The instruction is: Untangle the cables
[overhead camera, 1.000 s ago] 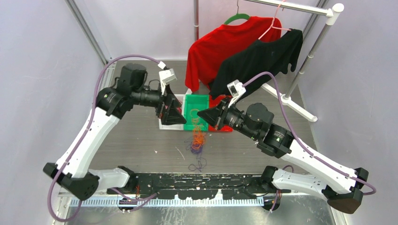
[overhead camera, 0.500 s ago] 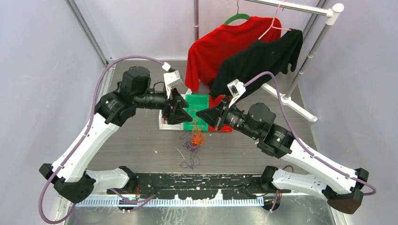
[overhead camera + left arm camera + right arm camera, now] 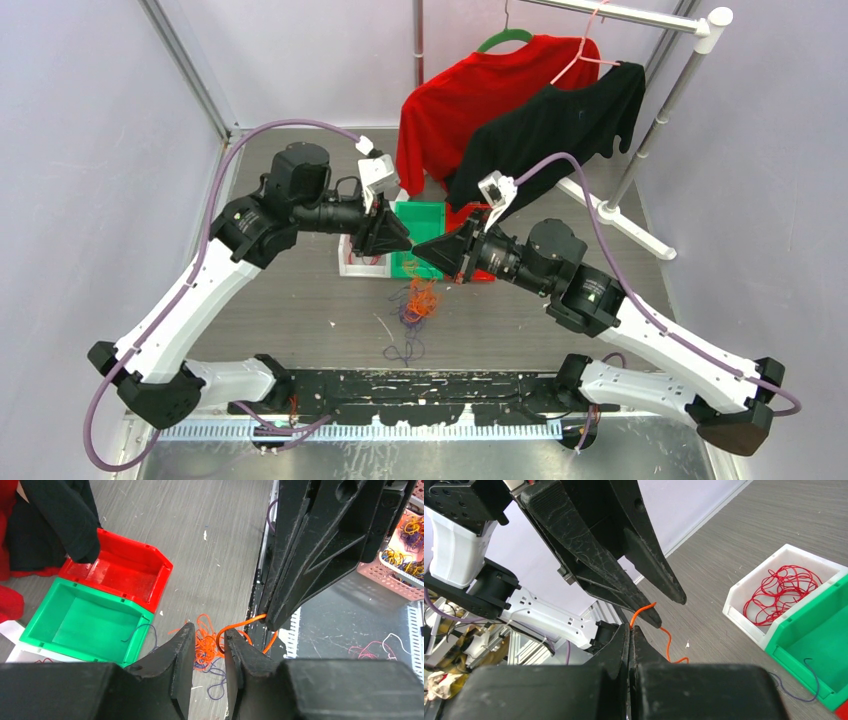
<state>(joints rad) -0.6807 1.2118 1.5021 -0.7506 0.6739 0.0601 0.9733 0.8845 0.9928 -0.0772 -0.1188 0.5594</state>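
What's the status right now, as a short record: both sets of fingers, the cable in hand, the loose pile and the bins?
right fingers: shut on orange cable
left fingers: open, that cable's raised loop between them
loose pile: orange and purple cables, on the near side of the bins
white bin: red cables inside
green bin: one purple cable draped over its rim
red bin: nothing seen inside

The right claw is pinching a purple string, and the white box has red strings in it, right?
No. The string in the right gripper is orange, not purple, as the right wrist view shows. The white box does hold red strings.
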